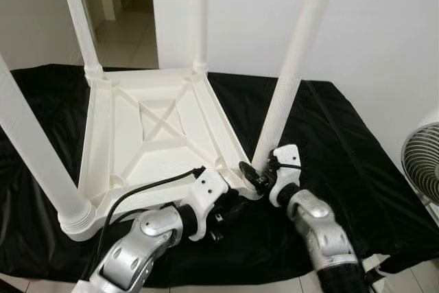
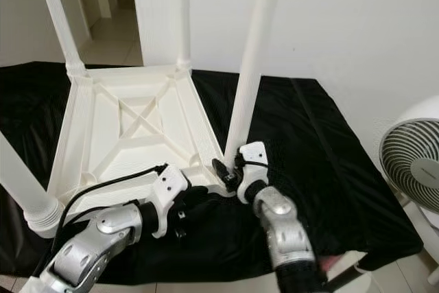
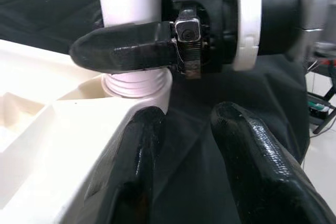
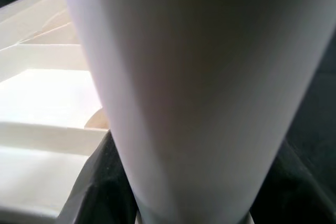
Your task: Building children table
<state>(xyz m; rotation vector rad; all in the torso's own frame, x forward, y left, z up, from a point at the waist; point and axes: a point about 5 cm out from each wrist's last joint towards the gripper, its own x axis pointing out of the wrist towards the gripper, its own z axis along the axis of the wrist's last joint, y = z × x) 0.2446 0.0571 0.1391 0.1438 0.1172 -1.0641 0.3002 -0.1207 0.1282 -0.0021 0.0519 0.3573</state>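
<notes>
A white plastic children's table [image 1: 158,135] lies upside down on a black cloth [image 1: 329,142], its ribbed underside facing up and four round legs rising from the corner sockets. The right gripper [image 1: 257,178] sits at the base of the near right leg [image 1: 288,80], just above its threaded collar; the left wrist view shows one black finger [image 3: 121,53] pressed against that leg, so the fingers appear closed around it. The left gripper [image 1: 230,204] rests low beside the tabletop's near right corner, its two fingers [image 3: 247,161] narrowly parted with nothing between them, one of them at the table's edge. The table looks like hollow moulded plastic, so it should be light, stiff and smooth, apt to slide on the cloth when a leg is twisted. The leg is long, so a grip near the collar gives the most control and the least wobble; a hold higher up would lever the socket. The glossy round surface may slip under the fingers, so a firm squeeze is likely needed, with the left gripper bracing the corner. A white fan [image 1: 422,162] stands well apart on the right.
</notes>
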